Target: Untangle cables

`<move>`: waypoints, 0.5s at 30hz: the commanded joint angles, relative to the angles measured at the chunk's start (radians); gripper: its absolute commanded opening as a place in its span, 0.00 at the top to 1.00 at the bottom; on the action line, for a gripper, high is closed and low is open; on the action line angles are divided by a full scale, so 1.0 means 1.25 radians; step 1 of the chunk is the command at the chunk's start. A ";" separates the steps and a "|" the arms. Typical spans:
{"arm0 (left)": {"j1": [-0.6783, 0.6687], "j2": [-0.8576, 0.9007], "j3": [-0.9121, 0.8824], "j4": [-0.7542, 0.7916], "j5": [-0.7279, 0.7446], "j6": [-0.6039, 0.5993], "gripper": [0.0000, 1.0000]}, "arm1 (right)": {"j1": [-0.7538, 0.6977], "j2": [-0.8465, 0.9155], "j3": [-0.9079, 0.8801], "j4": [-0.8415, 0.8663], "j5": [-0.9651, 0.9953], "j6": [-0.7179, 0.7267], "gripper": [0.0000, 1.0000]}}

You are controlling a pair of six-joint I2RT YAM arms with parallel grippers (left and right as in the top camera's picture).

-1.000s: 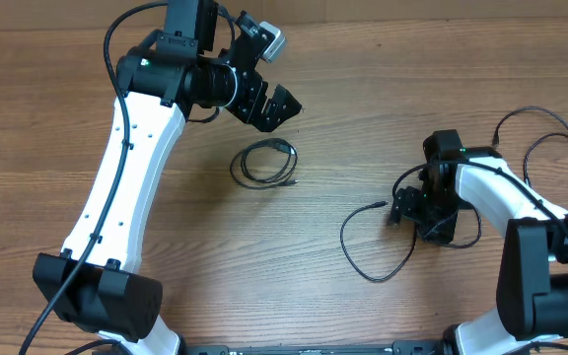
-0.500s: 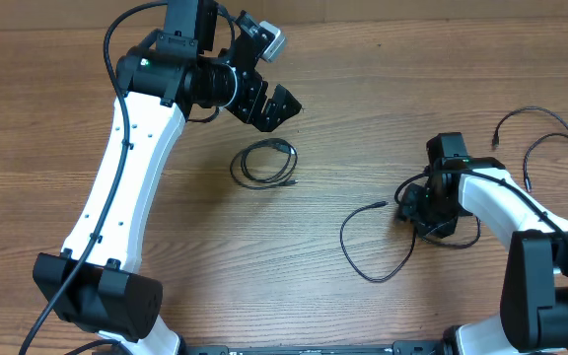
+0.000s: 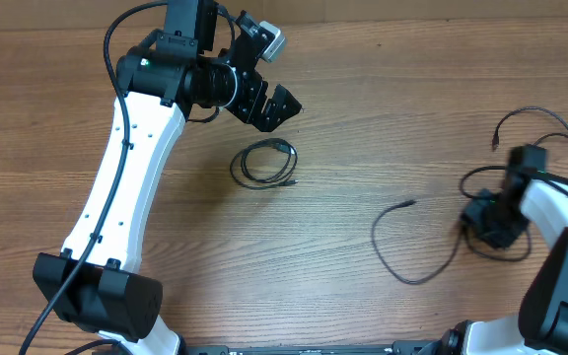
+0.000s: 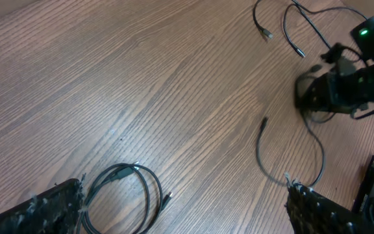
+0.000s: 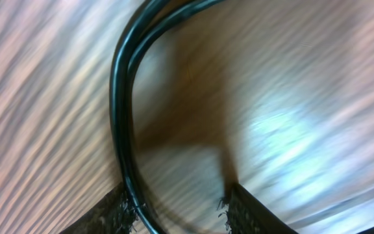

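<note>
A coiled black cable (image 3: 264, 163) lies mid-table, and its loop (image 4: 125, 195) shows beside my left finger in the left wrist view. My left gripper (image 3: 276, 105) (image 4: 184, 218) hovers open above it, empty. A loose cable (image 3: 402, 266) (image 4: 261, 146) curves from a plug end toward my right gripper (image 3: 491, 225) (image 4: 330, 91), low on the table at the right. In the right wrist view, two cable strands (image 5: 119, 97) run along the inner face of the left finger. That gripper (image 5: 177, 205) has its jaws part-closed with bare wood between them. More cables (image 3: 535, 113) trail at the far right.
Two plug ends (image 4: 265, 32) (image 4: 297, 49) of the far-right cables lie on the wooden table (image 3: 363, 118). The right arm's white link (image 3: 560, 202) sits near the table's right edge. The left arm's white link (image 3: 126, 177) crosses the left side.
My right gripper has slid to the right, and the loose cable and its plug end have moved right with it. Its jaws have narrowed. The left arm and coiled cable have not moved.
</note>
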 commanded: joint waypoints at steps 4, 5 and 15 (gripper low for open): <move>0.003 0.011 0.007 0.001 -0.002 -0.002 0.00 | -0.206 0.051 -0.052 0.026 0.027 -0.035 0.54; 0.003 0.011 0.007 0.001 -0.002 -0.002 0.00 | -0.266 0.051 -0.052 0.039 -0.015 -0.035 0.54; 0.003 0.011 0.007 0.001 -0.002 -0.002 0.00 | -0.347 0.033 0.043 0.026 -0.213 -0.099 0.18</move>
